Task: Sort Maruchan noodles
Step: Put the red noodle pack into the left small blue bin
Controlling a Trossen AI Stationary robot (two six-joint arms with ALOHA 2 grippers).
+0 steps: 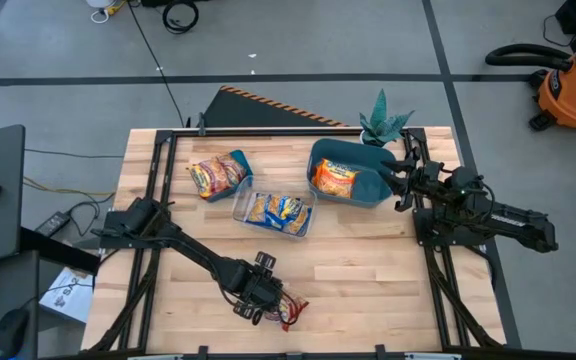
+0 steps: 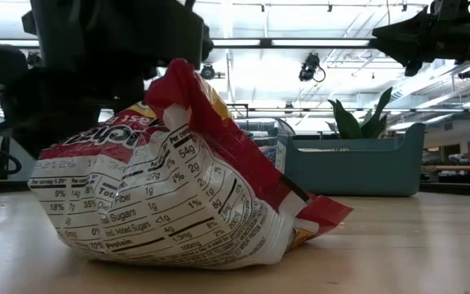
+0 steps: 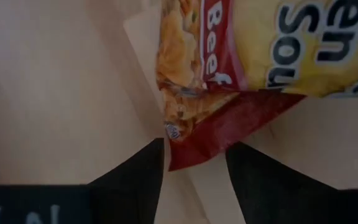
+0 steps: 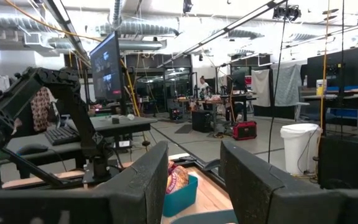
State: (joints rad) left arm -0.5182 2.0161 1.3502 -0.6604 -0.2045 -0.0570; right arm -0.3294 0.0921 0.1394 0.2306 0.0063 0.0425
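A red-and-yellow Maruchan beef packet (image 1: 290,312) sits near the table's near edge, close to the low camera (image 2: 178,196). My left gripper (image 1: 266,300) is at it and closing on its end (image 3: 194,152). In the low view the packet's back with the nutrition table faces the camera. My right gripper (image 1: 400,178) hovers open over the right end of the large teal bin (image 1: 368,192). Its fingers (image 4: 194,180) hold nothing. The other packets lie in the bins and the clear tray. My left gripper is closing on the packet's red sealed end (image 3: 197,140) with its two fingers, which lie along the packet. The printed front faces the wrist camera. The packet stands tilted and bulged. Its underside and its other red end (image 2: 325,216) rest on the table.
A small teal bin (image 1: 236,160) at the far left holds red-and-yellow packets (image 1: 208,177). The clear tray (image 1: 243,212) in the middle holds blue-and-yellow packets (image 1: 278,210). The large teal bin holds an orange packet (image 1: 335,178). A potted plant (image 1: 383,125) stands at the far edge. Bare wood lies near right.
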